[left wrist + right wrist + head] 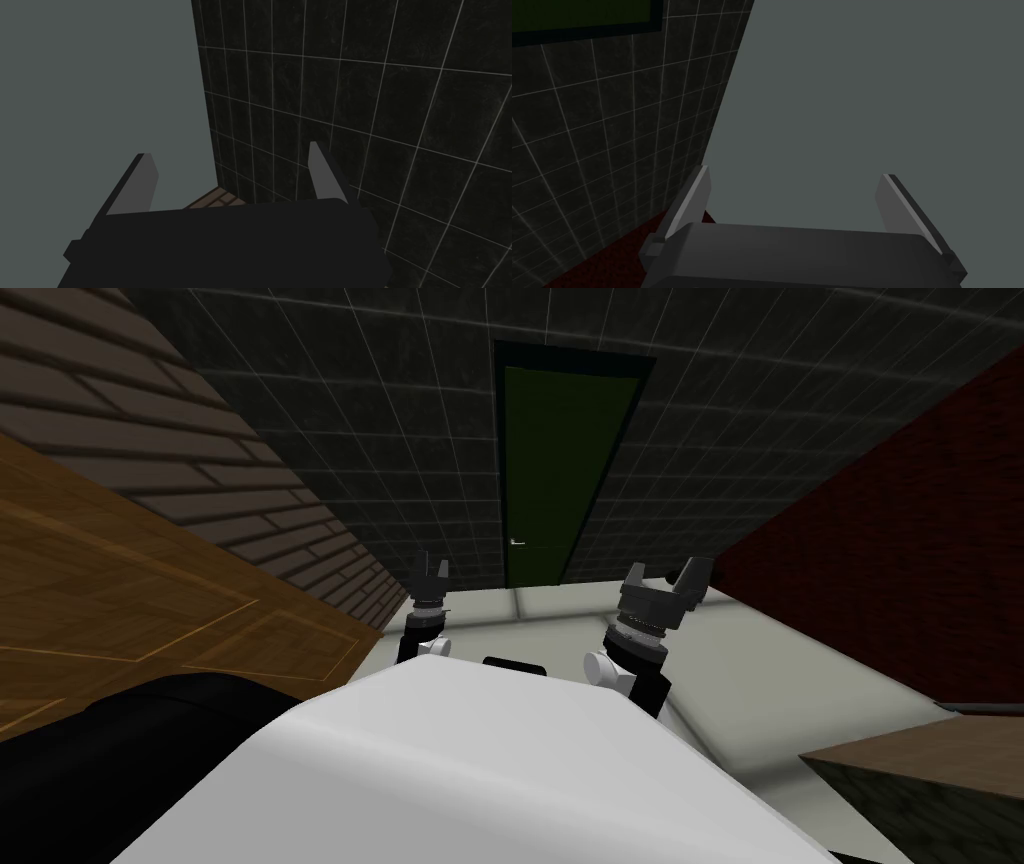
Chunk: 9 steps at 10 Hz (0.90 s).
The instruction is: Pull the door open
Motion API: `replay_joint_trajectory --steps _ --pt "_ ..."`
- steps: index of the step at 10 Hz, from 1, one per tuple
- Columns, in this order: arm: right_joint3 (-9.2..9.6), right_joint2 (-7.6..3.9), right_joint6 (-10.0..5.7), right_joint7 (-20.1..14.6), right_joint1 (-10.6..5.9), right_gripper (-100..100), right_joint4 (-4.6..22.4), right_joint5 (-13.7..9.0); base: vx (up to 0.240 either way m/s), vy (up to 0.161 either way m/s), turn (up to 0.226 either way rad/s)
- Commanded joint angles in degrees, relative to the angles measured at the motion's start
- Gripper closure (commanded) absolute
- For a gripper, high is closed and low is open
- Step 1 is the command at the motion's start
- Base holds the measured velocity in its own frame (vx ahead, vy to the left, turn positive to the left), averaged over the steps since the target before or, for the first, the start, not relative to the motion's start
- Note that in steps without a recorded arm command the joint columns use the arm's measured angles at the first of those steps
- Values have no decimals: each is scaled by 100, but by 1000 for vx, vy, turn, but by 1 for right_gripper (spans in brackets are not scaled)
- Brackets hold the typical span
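Note:
A dark green door in a black frame stands shut in the dark tiled wall ahead, some way off. Its small pale handle sits low on the door's left edge. My left gripper and right gripper are raised in front of my chest, well short of the door. The left gripper is open with nothing between its fingers. The right gripper is open and empty too. A corner of the green door and its frame shows in the right wrist view.
A brown brick wall and a wooden panel run along my left. A dark red wall closes the right side. Pale floor leads to the door. A brown-topped block stands at lower right.

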Motion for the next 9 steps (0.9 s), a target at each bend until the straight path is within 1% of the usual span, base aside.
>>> replay_joint_trajectory --steps 1,2,4,7,8,9 --pt "-27 -63 -30 -55 -67 -100 204 34 64 -30 54" --pt "-36 -80 -40 -73 -89 -100 270 46 79 44 32" --pt "-71 -152 -79 -146 -178 -100 541 91 108 63 34" --pt "-109 -217 -121 -223 -271 -100 827 139 91 39 28" --pt "-134 -261 -149 -274 -334 -100 1017 171 111 34 48" --pt "-150 -284 -166 -306 -373 -100 1136 191 116 31 48"
